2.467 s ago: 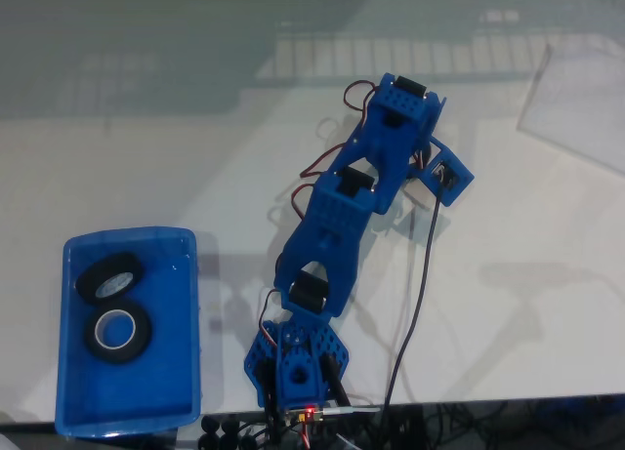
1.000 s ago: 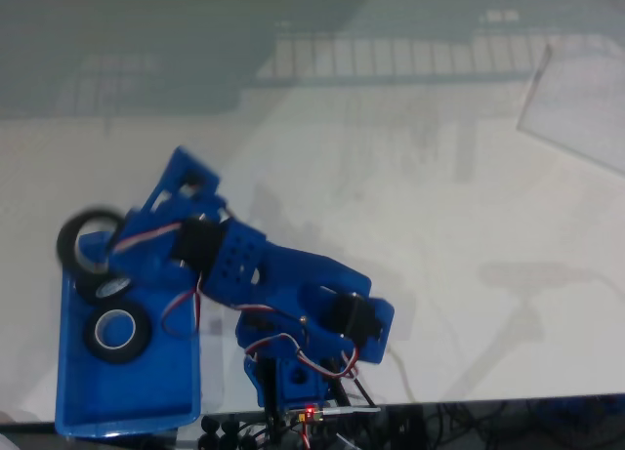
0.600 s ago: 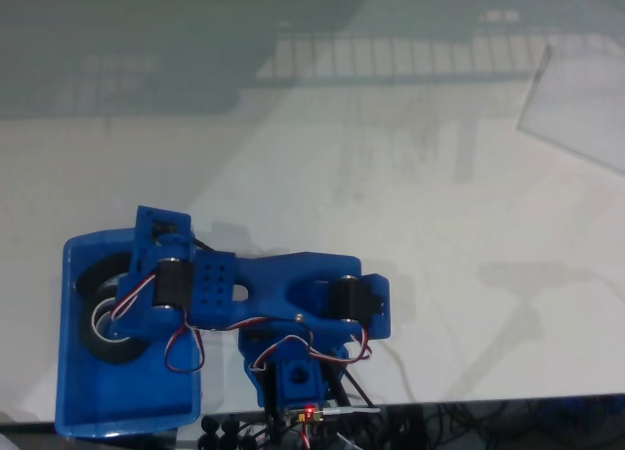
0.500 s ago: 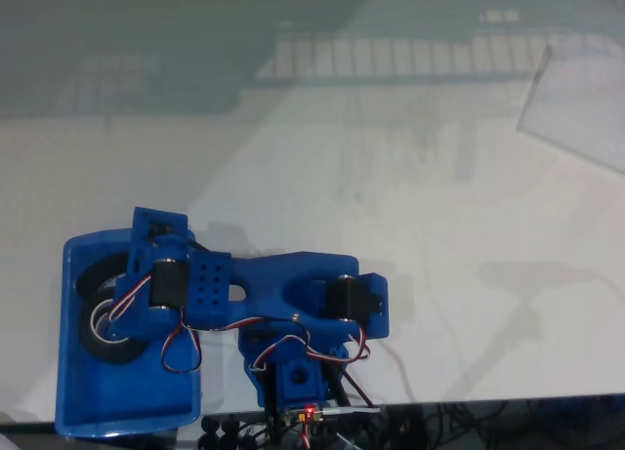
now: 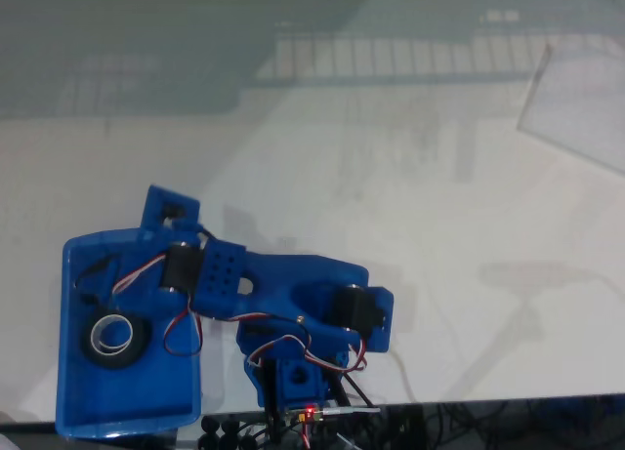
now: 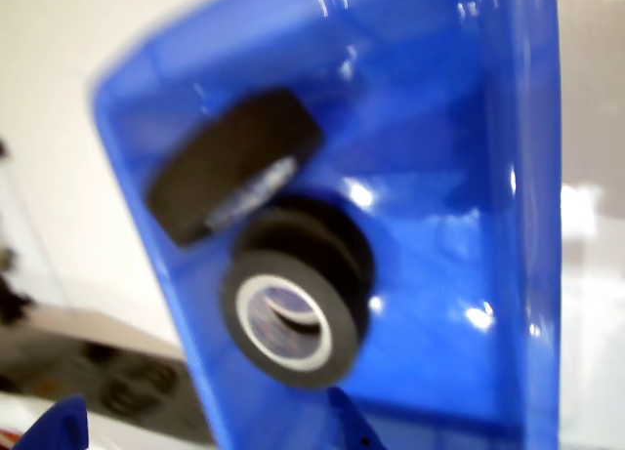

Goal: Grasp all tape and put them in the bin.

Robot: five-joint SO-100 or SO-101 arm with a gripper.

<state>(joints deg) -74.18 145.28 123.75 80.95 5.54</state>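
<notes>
Arm swung from far counter (image 5: pixel 410 177) to over bin (image 5: pixel 127 411); rolls of tape (image 6: pixel 291 313) inside. Tool (image 6: pixel 205 435) state: part open, empty. Tape light, stiff; pinch through rim.

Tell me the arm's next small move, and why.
Probably lift the pincer straight up, clear of the bin. In the wrist view its jaws stand apart with nothing between them, and every tape roll in sight lies inside the bin, so nothing is left to release here.
</notes>
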